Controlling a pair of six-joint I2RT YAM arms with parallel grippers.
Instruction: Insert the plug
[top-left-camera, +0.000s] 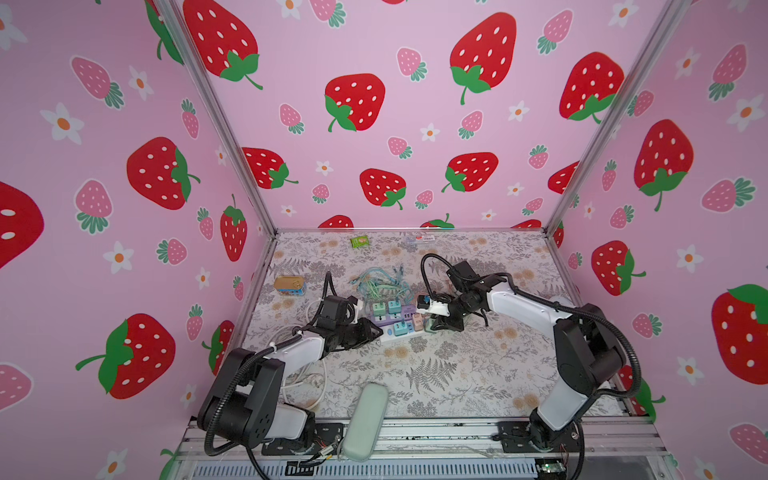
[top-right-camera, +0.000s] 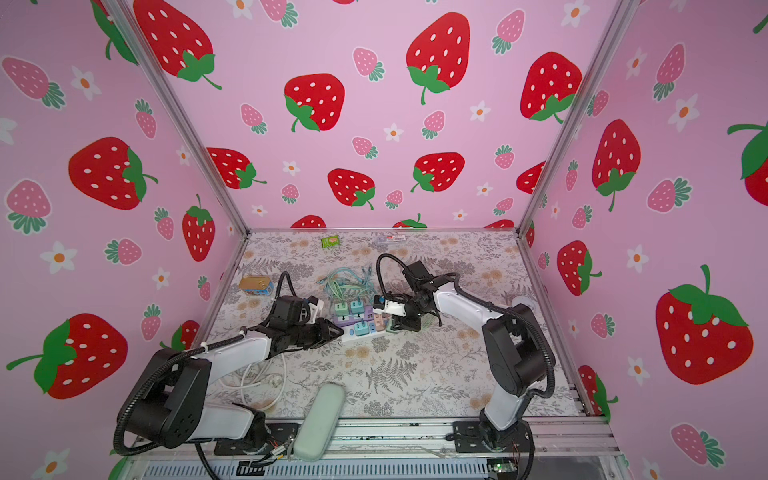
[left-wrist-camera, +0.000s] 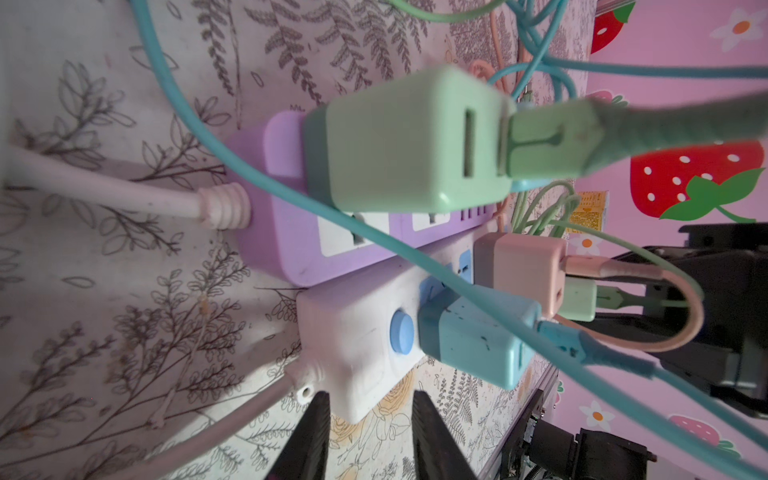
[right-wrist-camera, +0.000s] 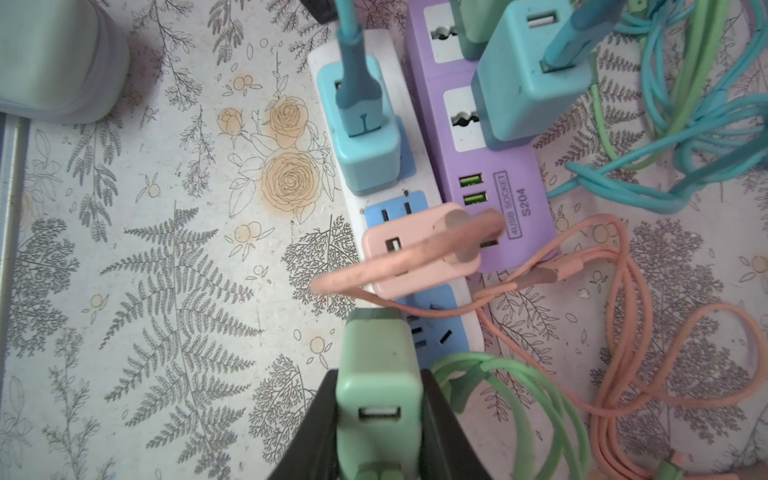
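So the green plug (right-wrist-camera: 378, 415) is pinched between the right gripper (right-wrist-camera: 379, 374) jaws, one on each side. It's sitting over the far end of the white power strip (right-wrist-camera: 354, 203), right by the last blue socket, whose slots show beside it. Can't tell if the prongs are touching. The pink charger (right-wrist-camera: 415, 249) is plugged in just next to it, and a blue charger (right-wrist-camera: 365, 145) further along. The purple strip (right-wrist-camera: 540, 174) lies alongside, touching the white one. At the other end, the left gripper (left-wrist-camera: 370, 399) has its jaws spread, with the white strip's corner between the tips.
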